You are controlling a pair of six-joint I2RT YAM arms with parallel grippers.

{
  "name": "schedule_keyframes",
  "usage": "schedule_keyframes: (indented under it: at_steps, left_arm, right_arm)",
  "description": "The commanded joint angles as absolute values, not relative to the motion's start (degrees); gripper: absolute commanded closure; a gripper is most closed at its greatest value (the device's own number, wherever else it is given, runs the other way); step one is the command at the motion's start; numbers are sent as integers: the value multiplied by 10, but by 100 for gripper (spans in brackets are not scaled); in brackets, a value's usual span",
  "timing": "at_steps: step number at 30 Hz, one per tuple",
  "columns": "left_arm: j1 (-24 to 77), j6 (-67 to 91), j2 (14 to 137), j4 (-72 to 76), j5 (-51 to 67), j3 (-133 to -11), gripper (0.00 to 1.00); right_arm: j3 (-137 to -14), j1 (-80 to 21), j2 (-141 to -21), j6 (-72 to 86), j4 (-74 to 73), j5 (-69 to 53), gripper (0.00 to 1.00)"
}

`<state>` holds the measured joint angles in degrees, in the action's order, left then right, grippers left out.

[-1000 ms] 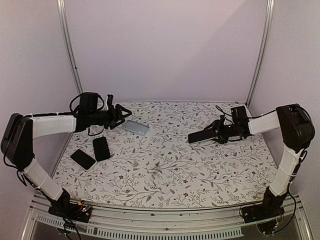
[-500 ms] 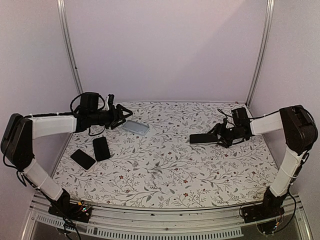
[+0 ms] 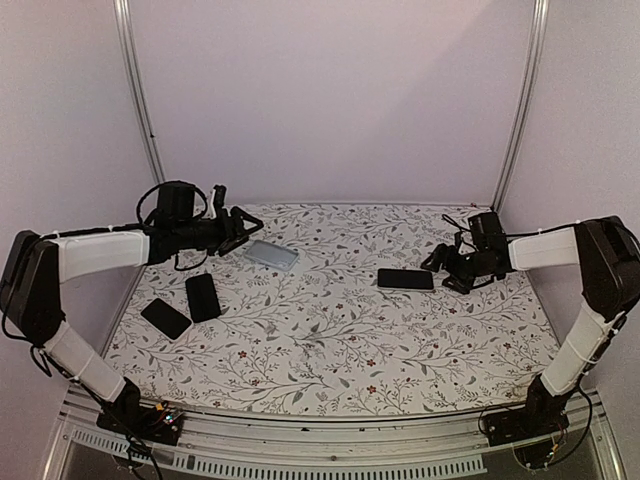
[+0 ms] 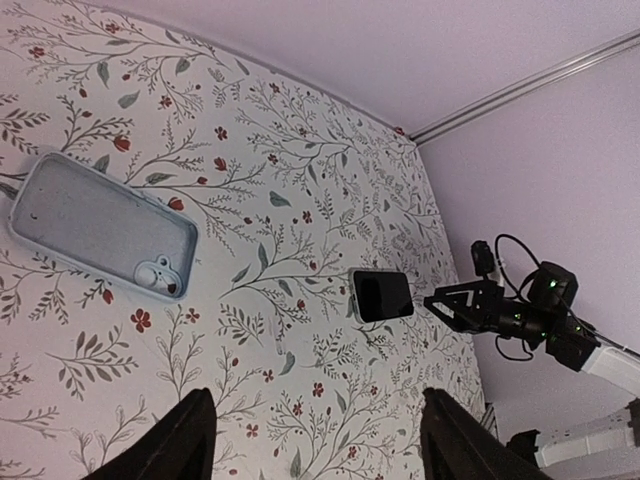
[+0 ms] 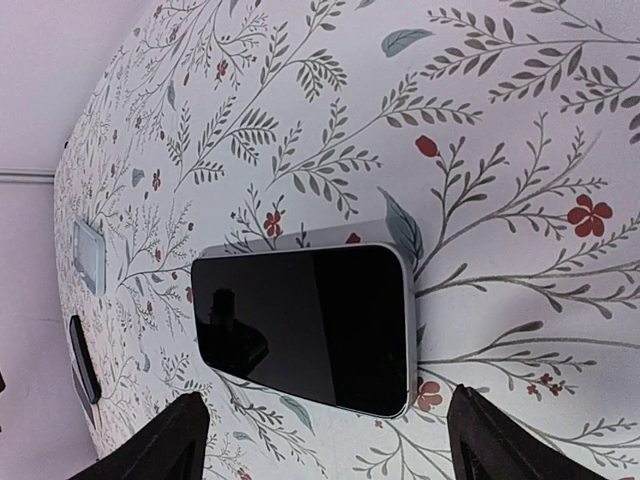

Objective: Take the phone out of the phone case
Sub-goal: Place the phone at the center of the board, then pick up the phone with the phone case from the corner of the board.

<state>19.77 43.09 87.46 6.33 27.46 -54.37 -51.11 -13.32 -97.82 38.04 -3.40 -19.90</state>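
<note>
The phone [image 3: 405,279] lies flat on the floral table, screen up, black with a pale rim. My right gripper [image 3: 447,272] stands just right of it, open, touching nothing. From the right wrist the phone [image 5: 305,325] fills the middle, and the gripper [image 5: 325,448] has one dark fingertip [image 5: 165,445] to each side below it. The empty pale-blue phone case [image 3: 271,254] rests at the back left. My left gripper [image 3: 246,236] hovers open at its left end. In the left wrist view the case [image 4: 100,225] and phone [image 4: 382,296] both show beyond the open gripper [image 4: 320,445].
Two other black phones [image 3: 203,296] [image 3: 166,318] lie side by side near the left edge. Purple walls and metal corner posts [image 3: 140,100] close in the back and sides of the table [image 3: 330,350].
My right gripper lowered the phone onto the table, opened, let it go and drew back to the right. The left arm has hardly moved.
</note>
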Motion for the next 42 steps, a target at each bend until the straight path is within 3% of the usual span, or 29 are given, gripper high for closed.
schedule_keyframes:
  at_steps: [1, 3, 14, 22, 42]
  left_arm:
    - [204, 407, 852, 27, 241, -535, 29]
    - [205, 399, 843, 7, 212, -529, 29]
    - [199, 358, 821, -159, -34, -490, 28]
    - [171, 336, 866, -217, -131, -505, 23]
    - [136, 311, 1029, -218, -121, -580, 1]
  right_arm:
    - [-498, -134, -943, 362, -50, -169, 6]
    - [-497, -137, -930, 356, -56, -162, 1]
    - [-476, -142, -835, 340, -63, -109, 1]
    - [-481, -142, -787, 319, -66, -90, 1]
    - [-461, -142, -750, 297, -44, -128, 1]
